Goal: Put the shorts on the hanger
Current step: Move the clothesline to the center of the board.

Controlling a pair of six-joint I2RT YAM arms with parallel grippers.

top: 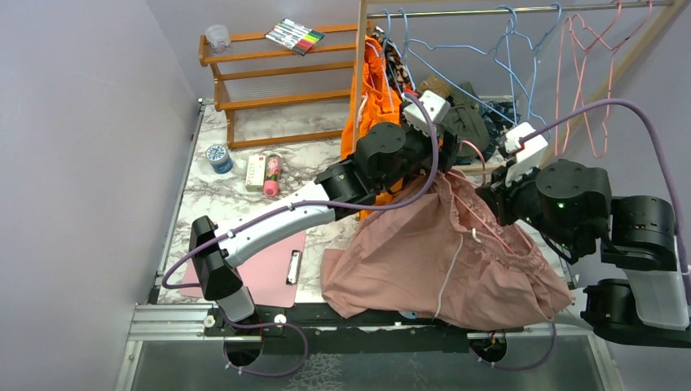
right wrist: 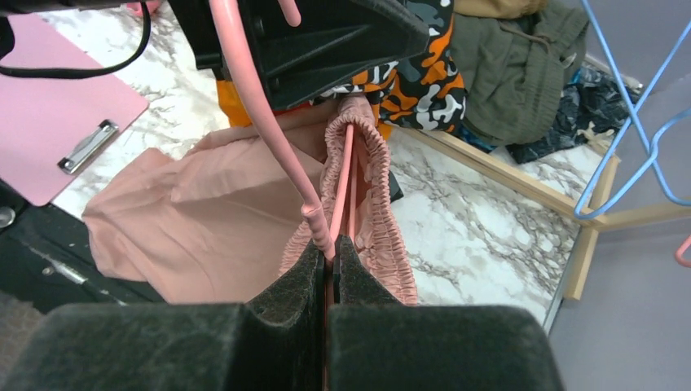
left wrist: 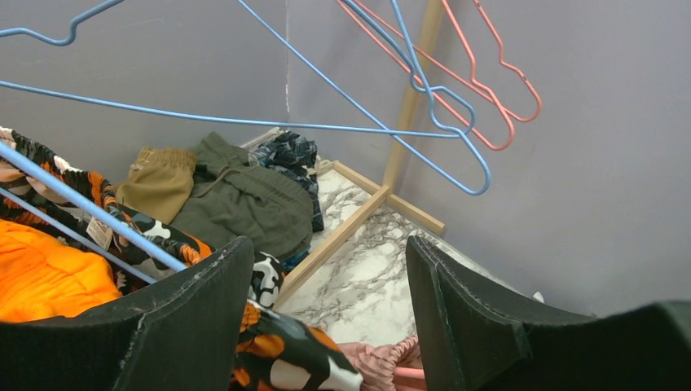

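Hanger wire is pinched in the clenched right claw at the gathered waistband of the shorts, while the left claw is held released just beside it.

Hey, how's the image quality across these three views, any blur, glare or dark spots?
Top external: even, soft light, no harsh glare, walls lean from the wide lens. Left wrist: blue hangers crisp, its own jaws dark and soft-edged. Right wrist: shorts waistband sharp, jaws a black mass along the bottom.

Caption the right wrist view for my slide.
Right gripper shut on the pink hanger, its wire lying inside the shorts' gathered waistband.
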